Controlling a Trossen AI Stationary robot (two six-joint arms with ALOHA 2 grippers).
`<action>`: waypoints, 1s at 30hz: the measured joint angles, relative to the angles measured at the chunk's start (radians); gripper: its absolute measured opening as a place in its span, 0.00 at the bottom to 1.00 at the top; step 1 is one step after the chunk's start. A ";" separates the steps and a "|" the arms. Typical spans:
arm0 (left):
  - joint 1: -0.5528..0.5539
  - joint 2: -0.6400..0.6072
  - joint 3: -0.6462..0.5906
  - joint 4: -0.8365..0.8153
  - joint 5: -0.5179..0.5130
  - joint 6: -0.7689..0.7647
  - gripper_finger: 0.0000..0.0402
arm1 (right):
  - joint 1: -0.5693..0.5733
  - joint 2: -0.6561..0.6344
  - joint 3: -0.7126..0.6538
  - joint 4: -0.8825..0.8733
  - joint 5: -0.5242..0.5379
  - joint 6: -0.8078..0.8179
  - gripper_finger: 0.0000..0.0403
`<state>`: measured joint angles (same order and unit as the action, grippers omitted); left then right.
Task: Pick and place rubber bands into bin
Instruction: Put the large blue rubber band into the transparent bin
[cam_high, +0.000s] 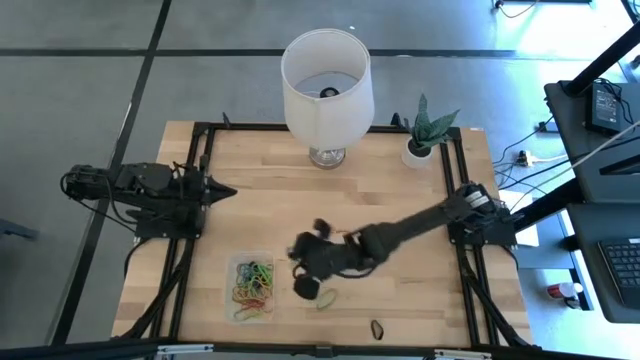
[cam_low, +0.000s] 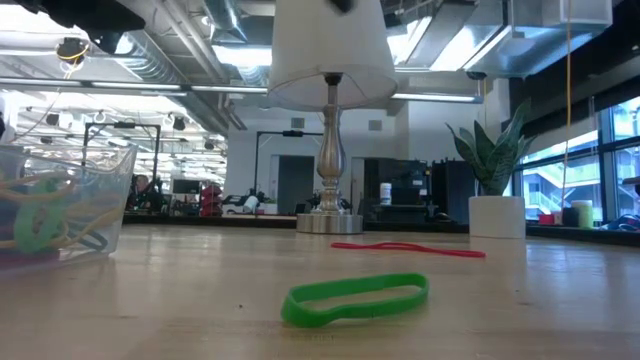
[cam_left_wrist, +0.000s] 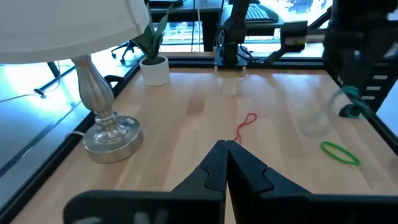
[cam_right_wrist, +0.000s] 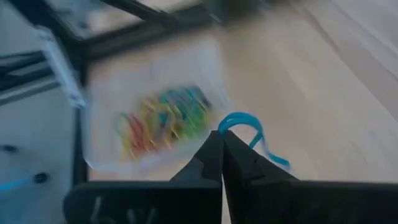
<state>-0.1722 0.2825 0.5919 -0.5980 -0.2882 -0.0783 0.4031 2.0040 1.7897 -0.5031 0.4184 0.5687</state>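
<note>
An open lab or workshop hall. Exposed ceiling ducts and strip lights run overhead. A framed wooden surface stands on grey floor.

Nothing readable anywhere, honestly. No labels, brand names, numbers or signs show up on the table, the arms or the stuff in the room behind, in any of the views.
</note>
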 joint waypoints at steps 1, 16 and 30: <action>0.000 0.000 0.000 0.000 0.000 -0.006 0.01 | -0.017 0.009 0.000 0.056 -0.037 -0.051 0.00; 0.000 0.000 0.000 -0.005 0.001 -0.015 0.00 | -0.058 0.347 0.190 0.415 -0.418 -0.185 0.00; -0.001 0.000 0.000 -0.005 0.004 -0.042 0.01 | -0.057 0.633 0.544 0.236 -0.574 -0.147 0.00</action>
<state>-0.1730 0.2829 0.5919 -0.6025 -0.2838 -0.1207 0.3458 2.6373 2.3333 -0.2674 -0.1560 0.4218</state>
